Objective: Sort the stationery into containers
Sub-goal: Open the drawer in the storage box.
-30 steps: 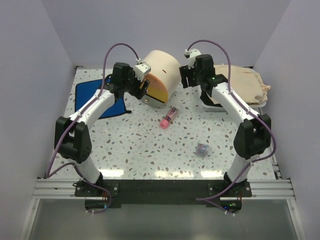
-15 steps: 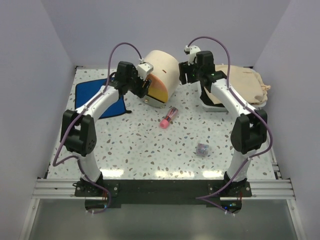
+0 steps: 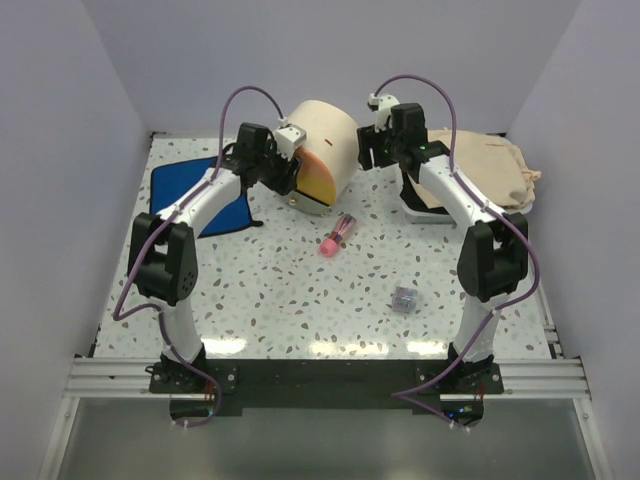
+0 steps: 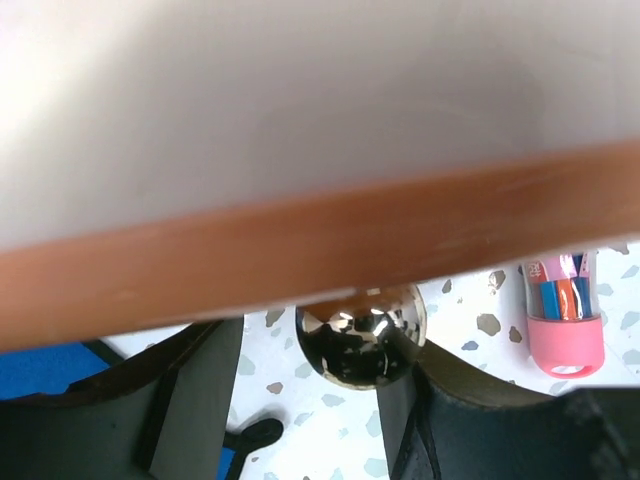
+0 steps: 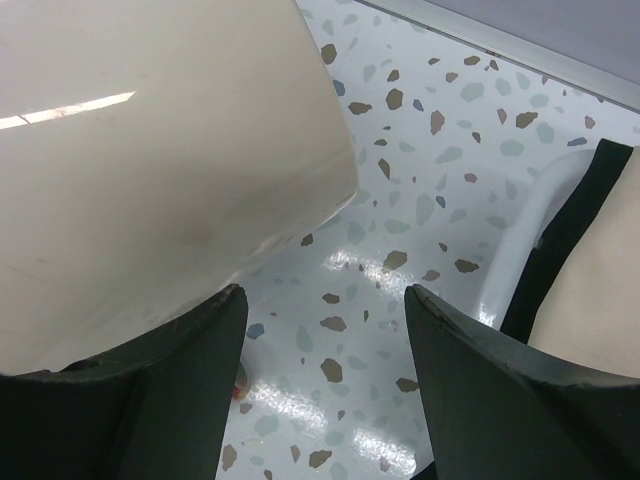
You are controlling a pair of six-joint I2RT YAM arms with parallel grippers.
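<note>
Readable text: none in any of the three views.
Beige cabinet (image 3: 325, 130): plain wood, nothing legible on it.
Pink transparent tube (image 4: 563, 322): only coloured contents show; any print is too blurred to tell.
Tiny box (image 3: 403, 298): too small to read.
Beige bag (image 3: 490, 170): no lettering can be made out.
</note>
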